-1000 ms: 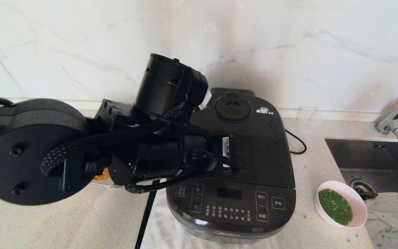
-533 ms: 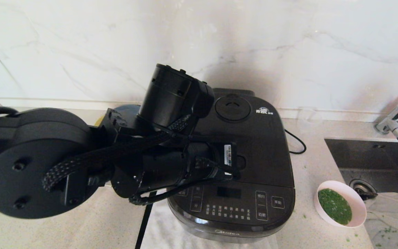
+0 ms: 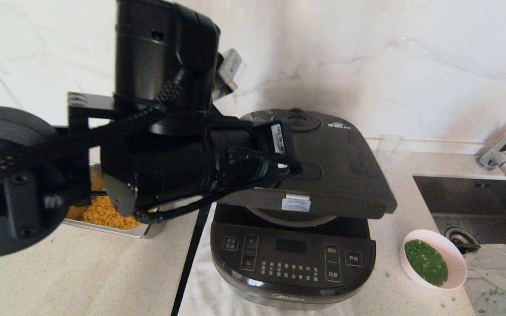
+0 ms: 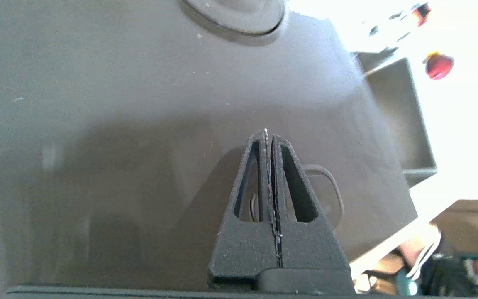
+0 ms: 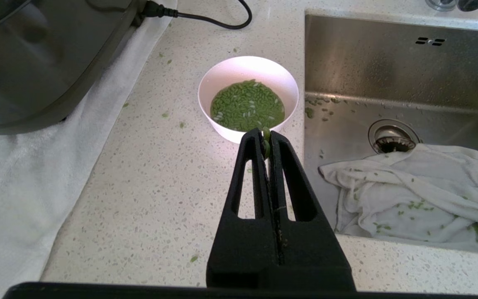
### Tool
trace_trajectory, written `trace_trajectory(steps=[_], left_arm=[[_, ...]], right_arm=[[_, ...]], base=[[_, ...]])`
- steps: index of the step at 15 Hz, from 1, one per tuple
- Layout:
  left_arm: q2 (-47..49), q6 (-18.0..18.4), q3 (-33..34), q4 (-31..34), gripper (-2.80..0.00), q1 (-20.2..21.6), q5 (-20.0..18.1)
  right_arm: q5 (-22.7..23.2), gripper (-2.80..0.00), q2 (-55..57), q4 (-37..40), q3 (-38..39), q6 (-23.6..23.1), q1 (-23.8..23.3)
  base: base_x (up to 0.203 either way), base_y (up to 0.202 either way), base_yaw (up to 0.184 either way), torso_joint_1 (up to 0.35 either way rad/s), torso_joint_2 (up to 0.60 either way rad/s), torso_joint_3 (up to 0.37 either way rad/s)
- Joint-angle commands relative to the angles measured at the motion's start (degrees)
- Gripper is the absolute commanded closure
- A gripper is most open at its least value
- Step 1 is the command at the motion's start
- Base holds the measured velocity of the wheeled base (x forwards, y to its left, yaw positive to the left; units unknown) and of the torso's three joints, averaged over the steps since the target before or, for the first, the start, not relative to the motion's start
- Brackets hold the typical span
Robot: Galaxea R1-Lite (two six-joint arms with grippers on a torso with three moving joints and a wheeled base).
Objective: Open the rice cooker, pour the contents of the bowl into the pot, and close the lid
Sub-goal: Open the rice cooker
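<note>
The lid [image 3: 323, 162] is propped half up; the left gripper [image 4: 269, 135], pinched closed and empty, is held over it.

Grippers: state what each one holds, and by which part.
Neither holds anything. The left gripper is shut over the lid; the right gripper, also shut, hangs short of the bowl.

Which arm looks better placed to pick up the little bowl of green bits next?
Probably the right. The right gripper hangs just short of the bowl by the sink. The left gripper is over the half-raised lid, across the rice cooker.
</note>
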Motion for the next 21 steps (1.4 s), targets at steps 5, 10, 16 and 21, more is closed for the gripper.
trace_trajectory(steps=[5,10,16,21], left_arm=[[-12.66,0.90,-4.22,-0.09,0.00,0.17,-0.21],[-23.21,2.01,-2.13,8.85,0.00,0.17,-1.69],[-27.63,2.64,15.56,13.02,0.00,-0.09,-12.82],[-17.16,2.69,14.88,7.19,0.00,-0.13,-14.55]], right_arm=[[0.02,0.00,0.09,0.01,0.00,0.00,0.01],[0.02,0.00,0.09,0.01,0.00,0.00,0.01],[0.02,0.00,0.09,0.01,0.00,0.00,0.01],[0.02,0.00,0.03,0.01,0.00,0.00,0.01]], base=[[0.000,0.000,0.000,0.000,0.00,0.000],[0.000,0.000,0.000,0.000,0.00,0.000],[0.000,0.000,0.000,0.000,0.00,0.000],[0.000,0.000,0.000,0.000,0.00,0.000]])
